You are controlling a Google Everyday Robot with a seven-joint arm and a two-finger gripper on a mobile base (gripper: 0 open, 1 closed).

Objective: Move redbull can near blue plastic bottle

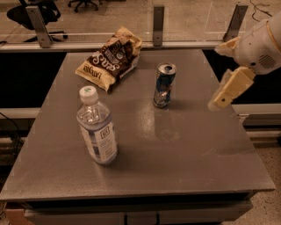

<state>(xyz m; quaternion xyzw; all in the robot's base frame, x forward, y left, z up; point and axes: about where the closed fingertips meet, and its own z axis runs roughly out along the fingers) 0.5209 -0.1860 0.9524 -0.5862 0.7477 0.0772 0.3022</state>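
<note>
The redbull can (164, 85) stands upright on the grey table (184, 145), right of centre toward the back. The blue plastic bottle (97, 127), clear with a white cap and a pale label, stands upright at the front left, well apart from the can. My gripper (220, 98) hangs at the table's right edge, to the right of the can and about level with it, touching nothing. The cream arm (257, 44) reaches in from the upper right.
A brown-and-yellow chip bag (110, 59) lies at the back left of the table. A metal rail with posts (158, 19) runs behind the table. An office chair (30, 11) stands on the floor at the far left.
</note>
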